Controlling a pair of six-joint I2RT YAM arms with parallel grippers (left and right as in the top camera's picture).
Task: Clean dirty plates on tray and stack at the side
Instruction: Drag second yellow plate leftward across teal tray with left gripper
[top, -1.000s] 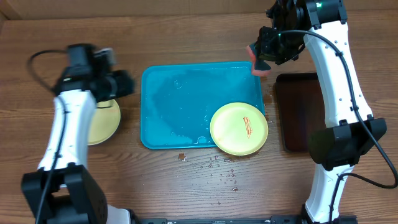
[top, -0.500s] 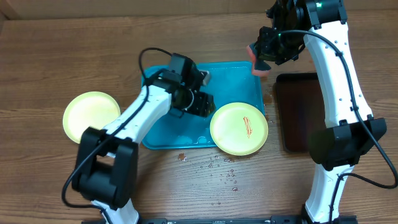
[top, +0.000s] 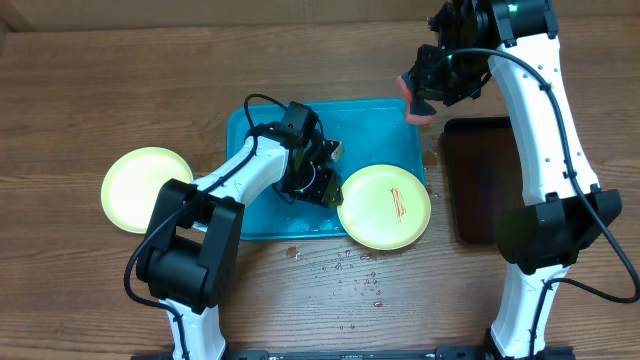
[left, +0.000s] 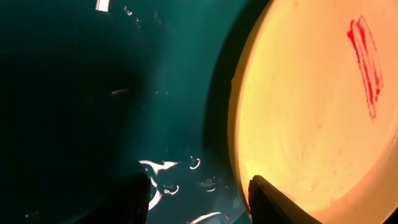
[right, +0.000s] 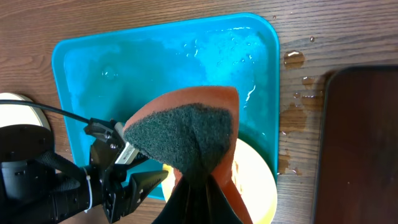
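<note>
From overhead, your left gripper (top: 325, 182) is low over the turquoise tray (top: 370, 130), just beside the left edge of the dirty plate (top: 385, 210). This plate sits on the tray's near right corner and hangs over the rim toward the table (top: 300, 300), and its red smear (top: 399, 203) is not wiped. A clean-looking plate (top: 147, 190) lies well apart, on the wood to the left of the tray. I cannot tell if more than one is stacked there. Your right gripper (top: 428, 85) hangs above the tray's far right corner, closed on a folded sponge (top: 417, 108), with the dark tray (top: 485, 180) beside it. Water drops (top: 350, 268) lie on the table in front.

In the left wrist view the two fingers (left: 273, 202) stand apart with nothing between them. One is at the plate's rim and the other over wet tray floor.

In the right wrist view the sponge fills the middle, pinched from below, with the plate (right: 261, 186) under it.

I see three risks. The plate is wet and only partly supported, so a push from the finger may slide it off the corner — toward the dark tray or onto the table. The jaws may also close on the thin rim and slip. If the sponge comes down while the left arm is so near, the two arms may touch.
</note>
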